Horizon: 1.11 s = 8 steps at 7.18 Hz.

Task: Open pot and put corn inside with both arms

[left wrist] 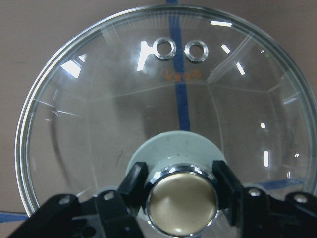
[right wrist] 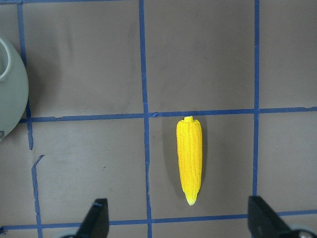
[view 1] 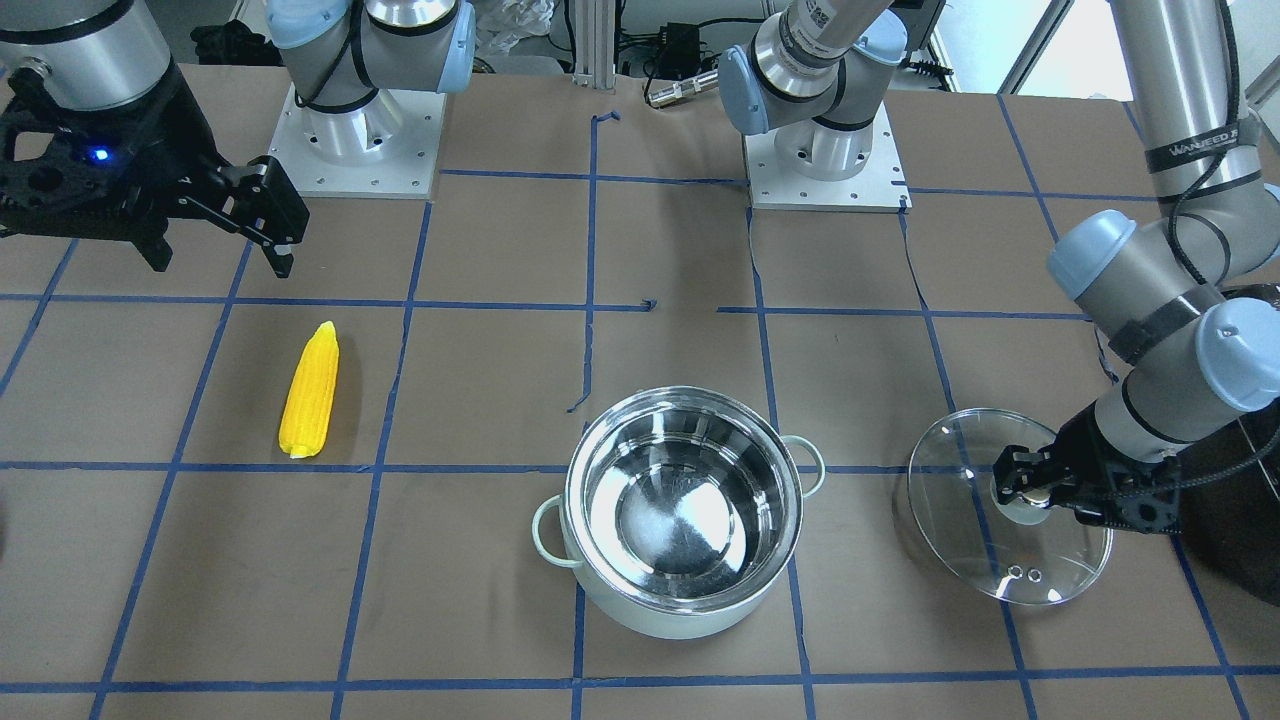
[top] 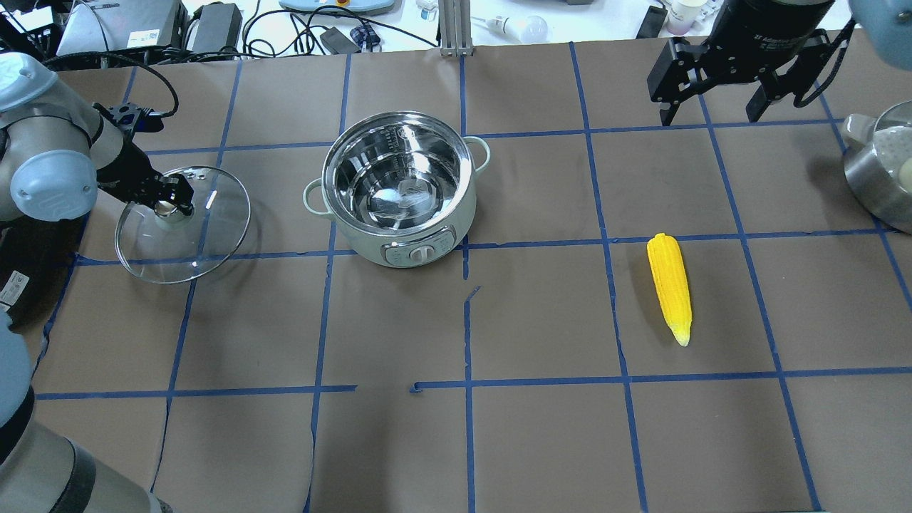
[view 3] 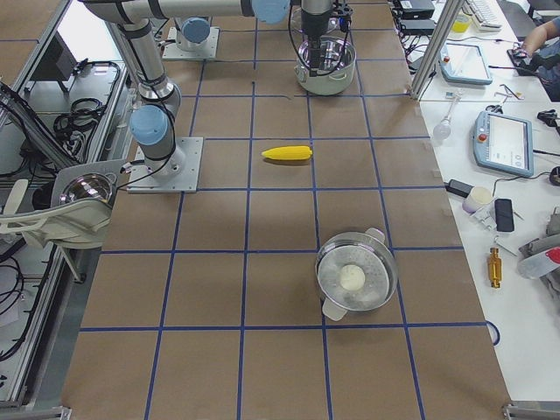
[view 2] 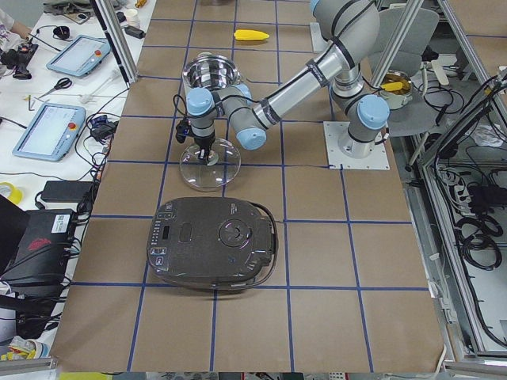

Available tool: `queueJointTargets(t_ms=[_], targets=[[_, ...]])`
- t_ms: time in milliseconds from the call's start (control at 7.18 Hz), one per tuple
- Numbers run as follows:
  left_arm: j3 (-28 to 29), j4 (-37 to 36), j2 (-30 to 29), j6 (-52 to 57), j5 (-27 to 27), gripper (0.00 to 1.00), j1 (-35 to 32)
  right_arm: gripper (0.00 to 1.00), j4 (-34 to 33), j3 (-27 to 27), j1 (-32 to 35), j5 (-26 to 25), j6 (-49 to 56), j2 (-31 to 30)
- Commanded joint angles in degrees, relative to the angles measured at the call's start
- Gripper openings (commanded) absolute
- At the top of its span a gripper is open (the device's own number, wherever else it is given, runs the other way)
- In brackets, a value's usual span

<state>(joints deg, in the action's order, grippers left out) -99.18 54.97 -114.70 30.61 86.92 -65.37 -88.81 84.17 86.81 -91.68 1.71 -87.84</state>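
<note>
Corn (top: 670,285) lies on the table (top: 541,442), well apart from the open pot (top: 420,239). We judge it light, stiff and ridged, best taken mid-cob, across its width. Right gripper (top: 711,117) hangs spread near it; left gripper (left wrist: 182,193) pinches the lid knob (left wrist: 182,201).

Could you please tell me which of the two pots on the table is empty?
The mint-green pot: its steel inside is bare, its glass lid held aside by the left tool. The all-steel pot at the robot's right end holds a white lump.

Black cooker (view 2: 212,253) on brown table (view 2: 317,253); steel steamer (view 3: 322,284) holds white lump (view 3: 351,278); blue tape grid (top: 469,434).
</note>
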Motion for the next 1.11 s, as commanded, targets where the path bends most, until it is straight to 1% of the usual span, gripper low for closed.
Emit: queueJointTargets(t_ms=[0,139,279,418,557,697,836,975], targets=[[-1.44,-0.39,-0.44,0.15,-0.44,0.35,0.15,1.0,0.56,0.64,-0.94,0.01,0.48,0.56],[-1.89,-0.39,-0.44,-0.02,-0.35,0.55,0.24,1.0,0.22,3.25,-2.34,0.19,0.4,0.74],[-1.63,-0.3,-0.18,-0.28,-0.26,0.75,0.24,1.0,-1.96,7.98,-4.44,0.1,1.96,0.83],[-1.28,-0.22,0.52,-0.37,-0.26,0.82,0.16,1.0,-5.29,13.25,-6.72,0.1,4.42,0.83],[-1.54,0.48,1.75,-1.25,-0.17,0.89,-0.72,1.0,-12.37,18.78,-7.88,-0.16,5.48,0.83],[-1.02,2.75,5.15,-2.04,0.0,1.0,-1.16,1.0,-19.31,24.14,-8.06,0.1,5.58,1.27],[0.64,10.6,10.49,-1.44,0.18,1.0,-2.64,1.0,-28.0,29.59,-8.06,0.19,5.67,2.14],[4.83,20.51,16.38,-2.65,1.83,1.0,-7.62,1.0,-37.22,35.13,-8.06,0.27,5.67,3.28]])
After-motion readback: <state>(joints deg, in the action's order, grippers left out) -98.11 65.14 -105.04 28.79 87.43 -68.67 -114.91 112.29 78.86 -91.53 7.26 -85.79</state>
